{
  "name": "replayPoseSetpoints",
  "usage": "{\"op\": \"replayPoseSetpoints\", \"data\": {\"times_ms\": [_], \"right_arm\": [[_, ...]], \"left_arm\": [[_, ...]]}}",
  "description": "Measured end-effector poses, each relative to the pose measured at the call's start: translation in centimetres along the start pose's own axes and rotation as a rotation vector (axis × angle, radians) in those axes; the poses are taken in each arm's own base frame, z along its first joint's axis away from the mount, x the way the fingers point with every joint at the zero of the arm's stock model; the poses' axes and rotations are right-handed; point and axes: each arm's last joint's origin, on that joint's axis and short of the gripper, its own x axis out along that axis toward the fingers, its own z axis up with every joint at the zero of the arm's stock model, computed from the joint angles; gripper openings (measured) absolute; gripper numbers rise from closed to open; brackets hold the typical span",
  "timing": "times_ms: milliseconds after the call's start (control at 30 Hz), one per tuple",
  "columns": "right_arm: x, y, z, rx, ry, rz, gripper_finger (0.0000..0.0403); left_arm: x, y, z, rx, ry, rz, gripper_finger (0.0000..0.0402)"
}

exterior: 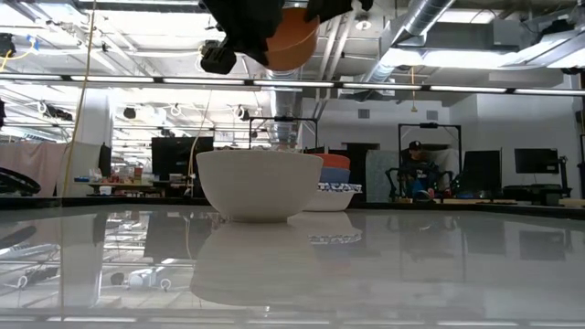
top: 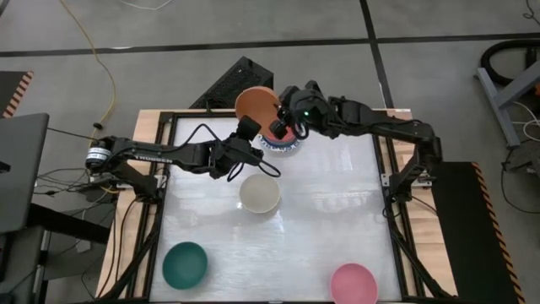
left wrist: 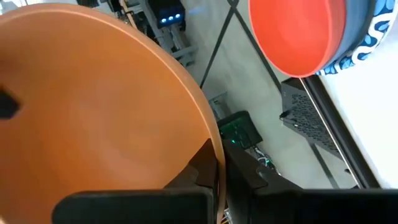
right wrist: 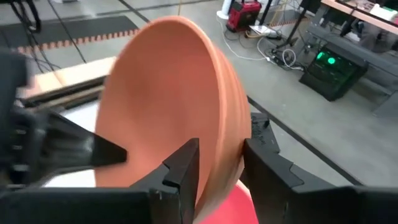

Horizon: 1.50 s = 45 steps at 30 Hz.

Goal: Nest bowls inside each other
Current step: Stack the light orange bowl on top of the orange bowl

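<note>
An orange bowl (top: 256,105) hangs high over the table's far edge, left of a stack (top: 283,142) where a red bowl (left wrist: 298,34) sits in a blue one inside a white bowl with a blue patterned rim. My left gripper (top: 251,127) is shut on the orange bowl (left wrist: 93,106). My right gripper (right wrist: 217,165) is open. It reaches in from the right, one finger inside the orange bowl (right wrist: 174,93) and one outside its rim. I cannot tell whether they touch it. My left gripper pinches the orange bowl's rim (left wrist: 214,140) on the side nearest the table's middle. One finger is inside the bowl and one (left wrist: 208,163) outside. It comes from the table's left and near side, roughly level. The bowl is lifted clear, its hollow facing sideways.
A cream bowl (top: 259,193) stands alone at the table's middle, a teal bowl (top: 185,263) near the front left and a pink bowl (top: 353,283) at the front right. Bare tabletop lies between them. A person sits far off in the room behind (exterior: 416,174).
</note>
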Motion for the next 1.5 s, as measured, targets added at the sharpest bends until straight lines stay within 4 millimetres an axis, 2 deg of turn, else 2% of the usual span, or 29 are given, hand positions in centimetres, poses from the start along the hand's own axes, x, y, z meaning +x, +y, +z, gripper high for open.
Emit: {"op": "replayPoseSetpoints", "data": {"times_ms": [100,300,433,533,767,933,1067,1133,1233,1367,1500], "right_arm": [[0.4,0.2,-0.2,0.009,0.014,-0.01,0.0121],[1.2,-0.7,-0.8,0.063,0.07,-0.053,0.0017],[1.3,-0.9,-1.1,0.069,0.097,-0.06,0.0014],[1.3,-0.9,-1.3,0.058,0.12,-0.052,0.0007],[1.9,-1.9,-1.7,0.121,0.179,-0.035,0.0007],[3.1,-4.0,-1.9,0.222,0.233,0.012,0.0007],[4.7,-6.0,-2.4,0.263,0.283,-0.021,0.0007],[5.8,-7.1,-2.7,0.279,0.31,-0.036,0.0007],[8.0,-8.7,-3.5,0.338,0.374,0.03,0.0007],[10.8,-9.8,-5.3,0.426,0.421,0.085,0.0007],[11.8,-10.3,-7.1,0.482,0.434,0.084,0.0007]], "left_arm": [[0.0,0.0,0.0,-0.009,-0.001,-0.001,0.0],[0.0,0.0,0.2,-0.062,-0.026,0.0,0.0001],[-0.2,-0.1,0.4,-0.066,-0.081,-0.011,0.0008],[-0.5,0.0,0.7,-0.125,-0.151,-0.013,0.0032],[-1.5,0.2,1.0,-0.239,-0.194,-0.013,0.0121],[-2.5,0.9,0.2,-0.463,-0.241,-0.027,0.0183],[-3.6,2.2,-1.4,-0.701,-0.3,-0.033,0.0216],[-4.2,2.8,-2.6,-0.846,-0.323,-0.038,0.0224],[-4.6,3.7,-4.7,-1.056,-0.354,-0.061,0.0226],[-5.3,4.5,-7.8,-1.335,-0.42,-0.127,0.0225],[-6.1,4.9,-10.5,-1.522,-0.483,-0.21,0.0225]]}}
